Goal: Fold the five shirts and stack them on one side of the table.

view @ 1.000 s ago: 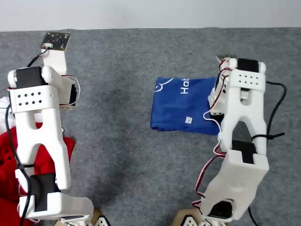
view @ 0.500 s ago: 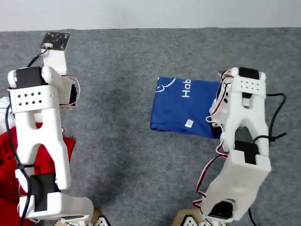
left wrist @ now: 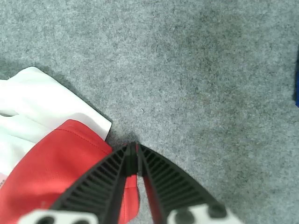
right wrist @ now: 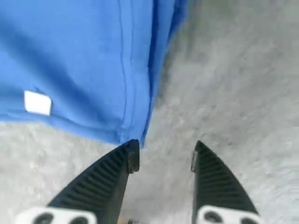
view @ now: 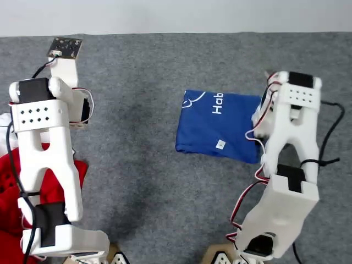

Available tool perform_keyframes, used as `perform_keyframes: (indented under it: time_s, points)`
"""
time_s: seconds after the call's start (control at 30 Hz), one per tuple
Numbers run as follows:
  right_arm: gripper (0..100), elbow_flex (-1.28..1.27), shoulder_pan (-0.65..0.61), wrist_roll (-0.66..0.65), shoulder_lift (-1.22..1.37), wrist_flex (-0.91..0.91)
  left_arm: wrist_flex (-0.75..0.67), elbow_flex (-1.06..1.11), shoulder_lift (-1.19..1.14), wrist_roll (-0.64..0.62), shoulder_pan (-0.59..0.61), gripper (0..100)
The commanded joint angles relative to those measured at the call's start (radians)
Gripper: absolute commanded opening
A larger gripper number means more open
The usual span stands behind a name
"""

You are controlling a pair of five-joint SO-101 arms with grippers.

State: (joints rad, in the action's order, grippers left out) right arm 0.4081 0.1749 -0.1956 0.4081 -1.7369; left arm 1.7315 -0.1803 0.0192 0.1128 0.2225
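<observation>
A folded blue shirt (view: 219, 127) with white print lies flat on the grey table right of centre. My right gripper (right wrist: 163, 156) is open, low over the carpet just off the blue shirt's (right wrist: 84, 65) corner, nothing between its fingers. In the high view the right arm (view: 289, 118) stands at that shirt's right edge. My left gripper (left wrist: 138, 161) is shut with nothing in it, tips above the carpet by the edge of a red shirt (left wrist: 51, 172) that lies over a white shirt (left wrist: 37, 107). The red shirt (view: 11, 187) bunches under the left arm at the table's left edge.
Grey carpet (view: 137, 181) covers the table, with bare room between the two arms and along the far side. A small dark board (view: 65, 47) sits on the left arm's far end. A bit of white cloth (view: 4, 120) peeks out at the left edge.
The right arm has slid right, off the blue shirt's right edge, and the shirt shifted slightly and lies flatter. The left arm has stayed put.
</observation>
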Motion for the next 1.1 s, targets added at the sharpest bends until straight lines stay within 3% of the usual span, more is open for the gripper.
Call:
perform_keyframes:
  time_s: [0.0,0.13,0.53,0.87,0.97,1.07]
  points:
    - [12.5,0.133,-0.051,-0.011,-0.061,0.085,0.023,-0.007,0.046,-0.005,0.000,1]
    - [0.2,0.138,-0.096,-0.011,-0.012,0.280,0.023,-0.007,0.046,-0.005,0.000,1]
    - [1.0,0.226,-0.016,-0.114,0.378,0.585,0.023,-0.004,0.046,-0.005,0.002,1]
    - [2.1,0.663,-0.160,-0.109,0.344,0.128,0.023,-0.007,0.046,-0.005,0.002,1]
    - [10.6,0.727,-0.185,-0.089,0.344,-0.035,0.023,-0.007,0.046,-0.005,0.002,1]
    - [22.5,0.683,-0.176,0.048,0.332,-0.061,0.023,-0.002,0.046,-0.005,0.002,1]
